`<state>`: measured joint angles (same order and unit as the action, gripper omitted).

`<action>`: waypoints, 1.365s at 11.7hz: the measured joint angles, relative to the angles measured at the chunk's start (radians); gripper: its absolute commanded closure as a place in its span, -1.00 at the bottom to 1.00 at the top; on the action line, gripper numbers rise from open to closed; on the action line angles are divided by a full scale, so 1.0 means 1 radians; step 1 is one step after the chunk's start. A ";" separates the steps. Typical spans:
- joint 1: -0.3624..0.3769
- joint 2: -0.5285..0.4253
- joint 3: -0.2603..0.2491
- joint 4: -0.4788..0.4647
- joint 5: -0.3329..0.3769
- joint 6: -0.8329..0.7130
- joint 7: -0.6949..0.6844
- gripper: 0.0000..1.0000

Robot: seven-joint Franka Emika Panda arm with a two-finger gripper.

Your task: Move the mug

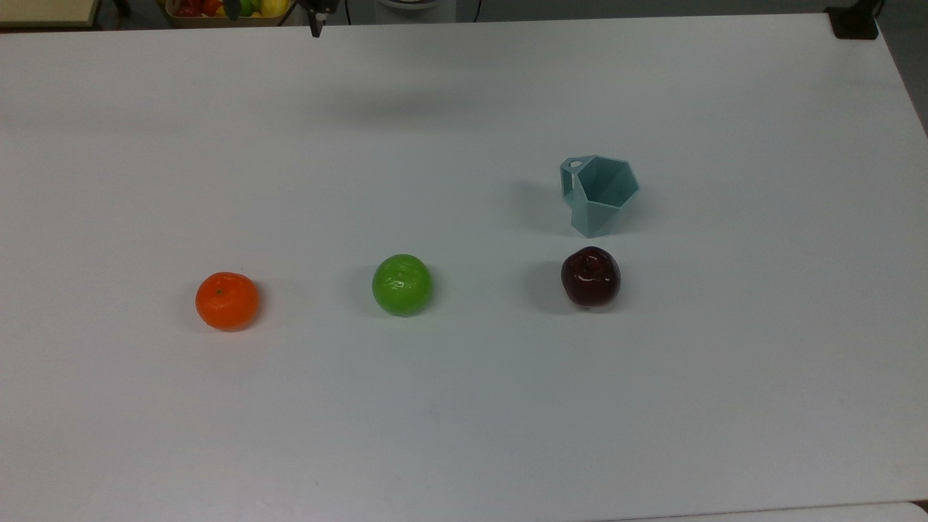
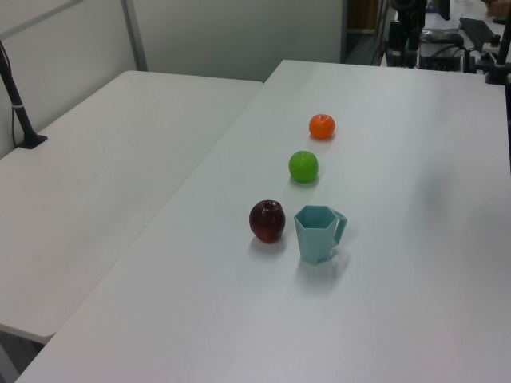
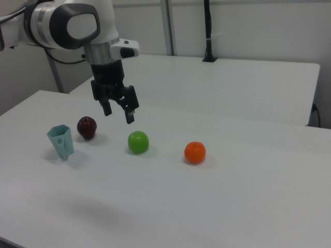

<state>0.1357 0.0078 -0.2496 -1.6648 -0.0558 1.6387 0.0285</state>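
Right view: the pincer [image 3: 118, 110] is held open above the table [image 3: 217, 196], approach pending; descent onto the mug [image 3: 61, 141] is required.

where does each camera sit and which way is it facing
top view: high, looking down on the table; gripper tip at the top edge.
left view: beyond the mug end, looking along the fruit row.
right view: low, opposite end; gripper open above the table.
All share the mug and red apple.
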 measured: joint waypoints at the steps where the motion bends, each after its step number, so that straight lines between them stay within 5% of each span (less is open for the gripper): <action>1: 0.000 0.000 0.000 0.000 0.000 -0.001 0.000 -1.00; 10: 0.013 -0.019 -0.036 0.005 0.097 -0.041 -0.045 -1.00; 16: 0.064 -0.002 0.027 0.005 0.104 0.033 -0.182 -1.00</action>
<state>0.1994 0.0056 -0.2228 -1.6601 0.0478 1.6717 -0.1531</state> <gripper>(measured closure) 0.000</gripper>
